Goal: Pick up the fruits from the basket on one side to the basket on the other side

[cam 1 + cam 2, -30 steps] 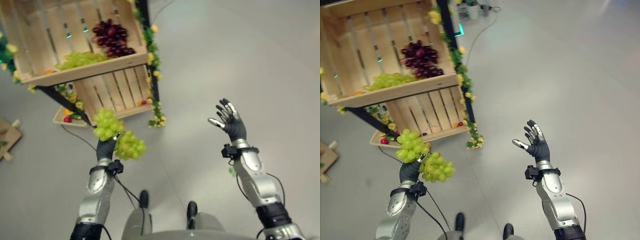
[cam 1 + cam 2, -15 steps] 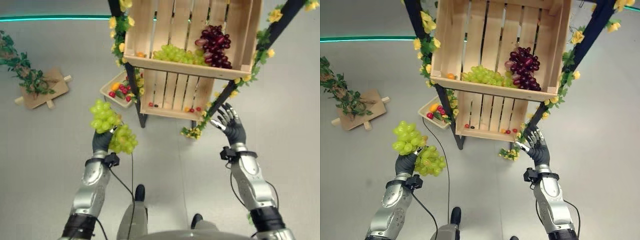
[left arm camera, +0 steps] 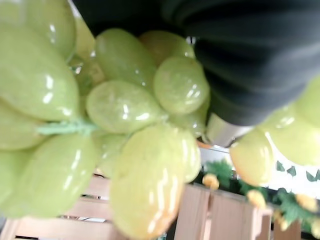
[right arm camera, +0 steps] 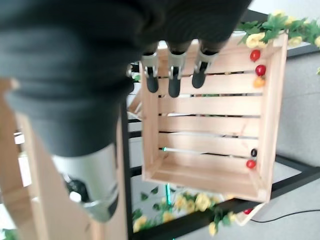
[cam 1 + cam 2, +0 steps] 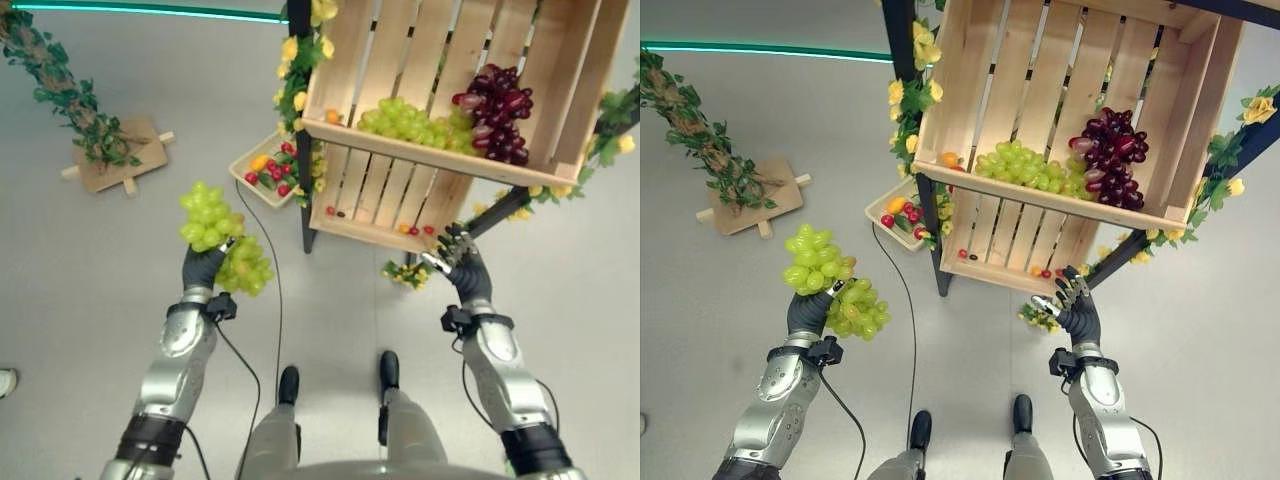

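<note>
The left hand [image 5: 810, 312] was raised over the grey floor [image 5: 730, 290] with its fingers curled round a bunch of green grapes [image 5: 828, 288], clamped on it near the middle. One cluster stood up above the hand and a second hung just beside it on the inner side; in the left wrist view the grapes [image 3: 100, 130] pressed right against the dark cover. Up and away from that hand, on its outer side, a leafy garland [image 5: 60, 95] lay over a small wooden board [image 5: 125, 160] on the floor.

Ahead of the left hand and towards the right one stood a black frame with yellow flowers [image 5: 908, 95], carrying an upper wooden crate [image 5: 1040, 120]. In it lay more green grapes [image 5: 1025, 165] with dark red grapes [image 5: 1110, 160] touching them. A lower crate [image 5: 385, 200] held a few small fruits.

The right hand [image 5: 1075, 310] hung just before the lower crate's front edge, fingers [image 4: 172, 75] straight and apart, holding nothing.
</note>
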Available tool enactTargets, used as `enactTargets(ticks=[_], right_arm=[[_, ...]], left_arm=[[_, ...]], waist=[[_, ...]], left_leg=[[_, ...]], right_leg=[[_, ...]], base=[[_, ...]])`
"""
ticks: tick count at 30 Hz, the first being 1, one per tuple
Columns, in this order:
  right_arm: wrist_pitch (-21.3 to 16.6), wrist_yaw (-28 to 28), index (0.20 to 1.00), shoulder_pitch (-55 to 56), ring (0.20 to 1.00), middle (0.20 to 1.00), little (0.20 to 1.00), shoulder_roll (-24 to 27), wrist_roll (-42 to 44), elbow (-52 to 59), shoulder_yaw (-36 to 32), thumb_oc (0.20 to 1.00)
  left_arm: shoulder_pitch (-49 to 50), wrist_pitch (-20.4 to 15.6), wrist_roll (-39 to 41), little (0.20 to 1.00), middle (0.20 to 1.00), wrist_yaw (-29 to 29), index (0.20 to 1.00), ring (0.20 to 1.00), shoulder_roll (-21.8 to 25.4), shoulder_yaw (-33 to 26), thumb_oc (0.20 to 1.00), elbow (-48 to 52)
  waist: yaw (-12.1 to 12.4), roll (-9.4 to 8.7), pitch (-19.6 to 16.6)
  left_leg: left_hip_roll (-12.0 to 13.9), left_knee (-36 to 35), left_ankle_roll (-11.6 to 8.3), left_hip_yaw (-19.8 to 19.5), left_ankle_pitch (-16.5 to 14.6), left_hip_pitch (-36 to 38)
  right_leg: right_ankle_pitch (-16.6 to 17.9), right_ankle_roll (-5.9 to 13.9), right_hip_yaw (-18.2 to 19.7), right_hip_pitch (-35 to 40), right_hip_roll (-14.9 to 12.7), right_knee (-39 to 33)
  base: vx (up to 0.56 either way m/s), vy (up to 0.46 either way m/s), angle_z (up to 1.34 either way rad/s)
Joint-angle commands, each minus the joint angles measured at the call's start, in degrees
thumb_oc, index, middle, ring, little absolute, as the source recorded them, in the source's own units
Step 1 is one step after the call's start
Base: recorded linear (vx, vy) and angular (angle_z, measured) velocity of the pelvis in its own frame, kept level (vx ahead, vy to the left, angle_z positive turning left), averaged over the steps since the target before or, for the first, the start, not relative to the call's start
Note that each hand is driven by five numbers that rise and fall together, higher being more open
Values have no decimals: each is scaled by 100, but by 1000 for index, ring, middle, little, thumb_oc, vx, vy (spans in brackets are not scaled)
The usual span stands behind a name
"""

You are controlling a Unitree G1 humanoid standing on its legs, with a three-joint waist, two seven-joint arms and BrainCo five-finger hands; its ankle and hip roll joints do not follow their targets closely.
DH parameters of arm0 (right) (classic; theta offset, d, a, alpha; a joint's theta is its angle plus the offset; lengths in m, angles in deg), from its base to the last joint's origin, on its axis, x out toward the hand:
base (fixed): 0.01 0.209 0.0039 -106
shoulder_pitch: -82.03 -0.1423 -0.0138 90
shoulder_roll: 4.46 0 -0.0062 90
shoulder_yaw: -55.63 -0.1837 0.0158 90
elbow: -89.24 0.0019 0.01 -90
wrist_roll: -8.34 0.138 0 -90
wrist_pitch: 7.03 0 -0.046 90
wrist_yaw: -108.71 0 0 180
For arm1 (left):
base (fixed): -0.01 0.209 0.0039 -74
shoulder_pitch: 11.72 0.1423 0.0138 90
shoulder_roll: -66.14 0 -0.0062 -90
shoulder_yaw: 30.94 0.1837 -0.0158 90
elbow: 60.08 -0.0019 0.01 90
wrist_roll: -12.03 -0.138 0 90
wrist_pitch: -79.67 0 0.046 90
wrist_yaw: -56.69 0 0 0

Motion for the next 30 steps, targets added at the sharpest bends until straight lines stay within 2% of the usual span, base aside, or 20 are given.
enactTargets(ticks=[1, 5, 7, 9, 10, 11, 13, 14, 15, 17, 18, 19, 20, 21, 30], right_arm=[[-247, 30, 1000, -176, 1000, 1000, 1000, 253, -54, 383, -318, 1000], [-211, -174, 1000, -110, 1000, 1000, 1000, 521, -52, 401, -341, 1000], [-202, -243, 1000, -91, 1000, 1000, 1000, 574, -38, 354, -310, 1000], [-174, -288, 1000, -99, 1000, 1000, 1000, 640, -13, 265, -222, 1000], [-174, -288, 1000, -100, 1000, 1000, 1000, 640, -13, 265, -221, 1000], [-147, -310, 1000, -68, 1000, 1000, 1000, 727, 24, 274, -257, 1000], [-117, -288, 1000, -146, 1000, 1000, 1000, 780, -1, 182, -245, 1000], [-118, -288, 1000, -147, 1000, 1000, 1000, 781, 0, 180, -246, 1000], [-86, -320, 1000, -140, 1000, 1000, 1000, 815, -39, 90, -234, 1000], [-97, -314, 1000, -142, 1000, 1000, 1000, 861, -63, 14, -215, 1000], [-120, -327, 1000, -78, 1000, 1000, 1000, 887, -73, -2, -239, 1000], [-79, -306, 1000, -11, 1000, 1000, 1000, 900, -122, -10, -287, 1000], [-102, -302, 1000, -24, 1000, 1000, 1000, 856, -86, -19, -248, 1000], [-105, -320, 1000, -7, 1000, 1000, 1000, 833, -117, -40, -239, 1000], [52, -524, 1000, 97, 1000, 1000, 1000, 783, -42, -239, -117, 1000]], left_arm=[[-357, -411, -161, 200, 200, -236, 200, 200, -21, -177, 200, 891], [-30, -380, 80, 200, 200, -435, 200, 200, -118, -371, 200, 1123], [81, -343, 163, 200, 200, -460, 200, 200, -196, -427, 200, 1180], [172, -277, 233, 200, 200, -488, 200, 200, -212, -513, 200, 1263], [173, -276, 233, 200, 200, -488, 200, 200, -213, -515, 200, 1265], [139, -252, 368, 200, 200, -488, 200, 200, -262, -505, 200, 1272], [50, -262, 363, 200, 200, -485, 200, 200, -329, -514, 200, 1244], [49, -262, 363, 200, 200, -485, 200, 200, -329, -514, 200, 1244], [48, -299, 361, 200, 200, -487, 200, 200, -369, -506, 200, 1238], [54, -325, 377, 200, 200, -493, 200, 200, -384, -523, 200, 1277], [66, -338, 356, 200, 200, -478, 200, 200, -399, -501, 200, 1276], [90, -330, 320, 200, 200, -500, 200, 200, -405, -513, 200, 1310], [113, -342, 382, 200, 200, -491, 200, 200, -385, -534, 200, 1350], [104, -339, 335, 200, 200, -493, 200, 200, -427, -536, 200, 1344], [-128, -369, 535, 200, 200, -310, 200, 200, -288, -826, 200, 1465]], waist=[[20, 203, -275], [12, 239, -289], [72, 267, -247], [160, 249, -192], [155, 252, -192], [235, 188, -42], [338, 231, -24], [341, 232, -21], [357, 302, -61], [403, 466, -133], [358, 547, -130], [322, 587, -121], [353, 606, -135], [351, 645, -137], [274, 706, -311]], left_leg=[[318, 99, 4, 26, -912, 469], [489, 1115, -196, 130, -1225, 494], [502, 1883, -250, -9, -908, 396], [547, 2680, -247, -292, -256, 228], [549, 2689, -248, -298, -259, 223], [309, 3042, -195, -378, -264, -114], [-108, 2697, -152, -510, -580, -429], [-107, 2698, -152, -508, -583, -426], [-103, 2201, -176, -569, -664, -513], [46, 1069, -245, -808, -350, -393], [222, 782, -282, -717, -137, -349], [341, 650, -332, -598, 25, -337], [258, 639, -262, -838, -147, -246], [281, 496, -299, -801, -75, -194], [201, 322, -275, -665, -243, 187]], right_leg=[[-857, 317, -145, 348, -126, -8], [-1175, 21, -228, 660, 78, 194], [-1295, -165, -172, 856, 245, 191], [-1419, -372, -94, 1068, 443, 178], [-1420, -373, -99, 1069, 446, 178], [-1490, -450, -60, 1217, 384, 179], [-1564, -453, 84, 1292, 417, 174], [-1566, -453, 87, 1293, 417, 177], [-1633, -421, 180, 1350, 466, 124], [-1718, -431, 275, 1427, 636, 68], [-1771, -459, 211, 1434, 706, 135], [-1812, -440, 140, 1476, 690, 154], [-1851, -439, 167, 1449, 696, 193], [-1864, -451, 135, 1541, 722, 173], [-1861, -452, -41, 1837, 616, -81]], base=[[144, -287, -34], [172, -279, -58], [176, -258, -36], [140, -249, -47], [93, -247, -70], [76, -189, -57], [112, -155, -13], [115, -65, 7], [136, -13, -5], [159, -32, -3], [75, -28, -19], [35, -12, -26], [57, -8, -18], [40, -32, -10], [63, 4, 5]])
